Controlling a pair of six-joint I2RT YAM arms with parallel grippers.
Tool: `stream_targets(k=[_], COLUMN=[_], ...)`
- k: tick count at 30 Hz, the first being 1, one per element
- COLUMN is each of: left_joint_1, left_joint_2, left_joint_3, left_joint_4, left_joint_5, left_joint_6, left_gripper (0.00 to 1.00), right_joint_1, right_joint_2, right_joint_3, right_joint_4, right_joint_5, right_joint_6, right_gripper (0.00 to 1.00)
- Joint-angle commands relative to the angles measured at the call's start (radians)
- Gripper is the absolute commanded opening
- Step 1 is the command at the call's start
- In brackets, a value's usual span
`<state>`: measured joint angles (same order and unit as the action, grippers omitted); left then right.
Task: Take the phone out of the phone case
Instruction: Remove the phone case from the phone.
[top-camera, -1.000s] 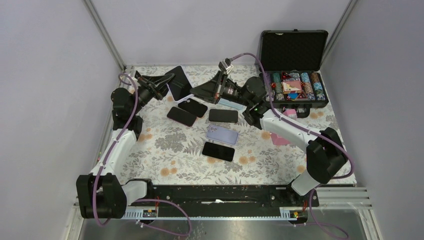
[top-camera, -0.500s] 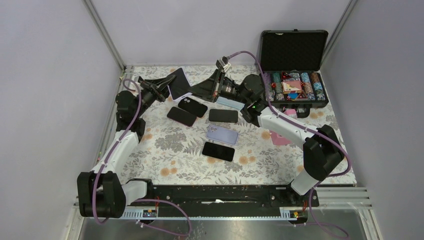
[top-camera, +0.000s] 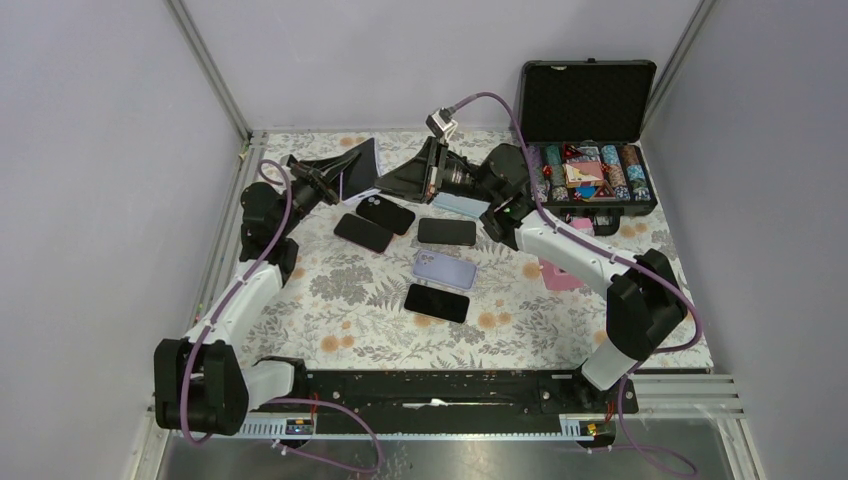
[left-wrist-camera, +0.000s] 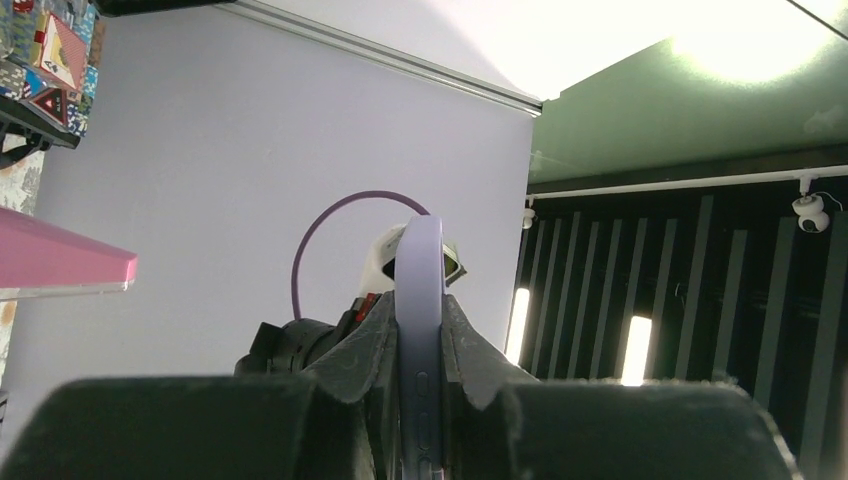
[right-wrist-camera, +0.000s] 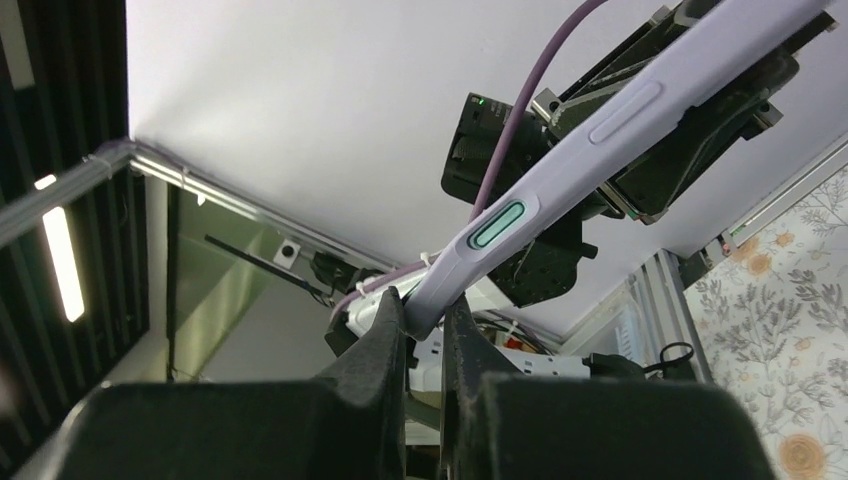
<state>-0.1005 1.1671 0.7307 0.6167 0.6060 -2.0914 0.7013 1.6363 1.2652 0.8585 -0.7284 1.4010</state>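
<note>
Floral table, phone clamped in left gripper, right gripper

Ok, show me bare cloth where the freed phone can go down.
Widest bare floral cloth: near left, between the left arm and the nearest black phone. A smaller patch lies near right, between that phone and the right arm. Crowded: the middle, where five phones lie close, and far right by the poker chip case.

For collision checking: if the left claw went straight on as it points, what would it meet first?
Probably the right claw, shut on the far end of the lavender-cased phone both hold; depth is unclear.
</note>
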Motion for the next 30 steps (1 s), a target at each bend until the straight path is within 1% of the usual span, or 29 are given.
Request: stream_targets(k=[1,7,12,17,22,27,28,30], left_joint_1=[-0.107,-0.107,-0.107,-0.107,-0.106,-0.086,-0.074,-0.039], left_joint_2=[-0.014,-0.06,-0.107,-0.138,-0.146,-0.136,-0.127,-0.105], left_joint_3=[-0.037,-0.047,-0.018,-0.013,-0.013,0.028,0.039,0.068], left_joint_4=[-0.056,-0.057,-0.162,-0.221,-0.231,-0.294,-0.304,-0.329], left_joint_5=[0.194,0.16,0.146,0.138,0.122,0.07,0.064,0.056], left_joint_6=[0.039,-0.028,-0.026,-0.029,-0.033,0.051,0.08,0.145], left_gripper=[0.0,0.0,0.0,0.0,0.0,0.0,0.0,0.0], right_joint_1=[0.036,0.036,0.035,0.035,0.034,0.034,0.034,0.035], right_joint_2=[-0.008,-0.027,-0.05,-0.067,-0.074,-0.09,-0.099,-0.116], right_joint_3=[0.131,0.096,0.08,0.072,0.045,0.017,0.002,-0.019], right_joint_4=[0.213,0.166,0.085,0.018,-0.027,-0.13,-0.144,-0.205], right_joint_5=[0.096,0.112,0.139,0.158,0.175,0.178,0.183,0.189], right_joint_6=[-0.182,-0.262,-0.393,-0.496,-0.529,-0.522,-0.496,-0.443], right_gripper=[0.0,0.0,0.0,0.0,0.0,0.0,0.09,0.32])
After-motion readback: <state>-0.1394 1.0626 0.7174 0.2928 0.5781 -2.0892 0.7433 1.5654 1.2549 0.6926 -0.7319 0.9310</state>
